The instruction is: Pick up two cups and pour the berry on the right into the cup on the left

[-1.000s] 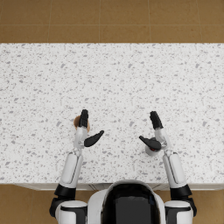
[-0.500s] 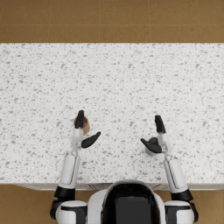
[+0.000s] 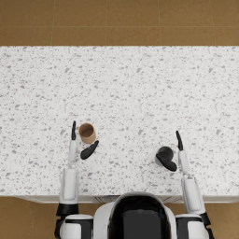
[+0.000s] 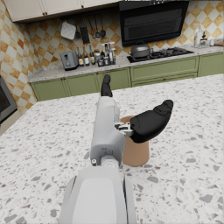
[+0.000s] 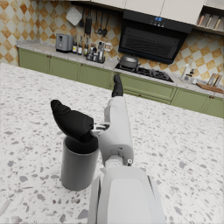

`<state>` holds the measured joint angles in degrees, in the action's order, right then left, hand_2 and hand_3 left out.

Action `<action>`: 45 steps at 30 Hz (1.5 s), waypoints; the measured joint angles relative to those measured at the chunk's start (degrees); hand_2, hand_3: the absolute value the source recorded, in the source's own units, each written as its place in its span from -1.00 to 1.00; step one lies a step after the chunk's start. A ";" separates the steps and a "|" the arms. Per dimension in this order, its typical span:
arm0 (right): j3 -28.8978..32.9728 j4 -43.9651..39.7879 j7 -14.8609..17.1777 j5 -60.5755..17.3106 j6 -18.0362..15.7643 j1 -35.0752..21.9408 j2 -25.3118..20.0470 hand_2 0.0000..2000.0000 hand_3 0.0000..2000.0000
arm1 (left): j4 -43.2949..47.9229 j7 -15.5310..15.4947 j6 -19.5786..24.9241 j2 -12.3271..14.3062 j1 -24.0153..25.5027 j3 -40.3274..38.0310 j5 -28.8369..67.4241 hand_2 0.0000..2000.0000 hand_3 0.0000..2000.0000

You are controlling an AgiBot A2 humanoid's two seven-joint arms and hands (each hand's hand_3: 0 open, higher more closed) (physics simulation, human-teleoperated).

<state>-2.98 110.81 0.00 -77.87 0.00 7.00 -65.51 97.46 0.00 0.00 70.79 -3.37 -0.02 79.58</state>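
A small brown cup stands upright on the speckled white counter. My left hand is open just left of it, its thumb reaching under the cup's near side. In the left wrist view the brown cup sits beside the left hand, whose thumb hangs over its rim. To the right, a dark grey cup stands upright. My right hand is open beside it, thumb at its near rim. The right wrist view shows the grey cup under the right hand's thumb. No berry is visible.
The counter's front edge runs just before my arms, with brown floor beyond its far edge. The wrist views show green kitchen cabinets, a stove with a pot and utensils far behind.
Both hands have slid outward, the left to the left and the right to the right and nearer me. The two cups, formerly covered by the hands, now show beside them.
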 measured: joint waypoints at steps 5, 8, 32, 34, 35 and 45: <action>0.10 -0.16 0.00 -0.13 0.00 3.81 0.54 -1.00 -1.00 | -1.73 0.00 0.00 0.39 1.18 1.26 0.19 -1.00 -1.00; -0.94 -1.34 0.00 -0.15 0.00 5.21 0.66 -1.00 -1.00 | -3.45 0.00 0.00 0.73 1.37 1.48 0.22 -1.00 -1.00; -4.33 -17.80 0.00 -0.15 -0.02 2.53 -3.41 -1.00 -1.00 | -23.93 -0.06 -0.32 4.86 -7.22 3.49 0.23 -1.00 -1.00; -4.32 -18.62 -0.07 -0.14 -0.67 2.09 -3.82 -1.00 -1.00 | -26.06 -0.04 -0.25 5.25 -8.26 3.66 0.22 -1.00 -1.00; -4.35 -18.98 -0.12 -0.14 -0.80 1.71 -4.05 -1.00 -1.00 | -26.84 -0.03 -0.24 5.41 -8.66 3.77 0.22 -1.00 -1.00; -4.60 -19.92 0.10 -0.20 -5.01 0.09 -5.33 1.00 0.28 | -30.79 -0.24 0.05 6.40 -11.34 3.74 0.25 1.00 0.28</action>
<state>-7.58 90.89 0.10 -78.07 -5.01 7.09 -70.84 66.67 -0.24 0.05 77.18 -14.71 3.72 79.83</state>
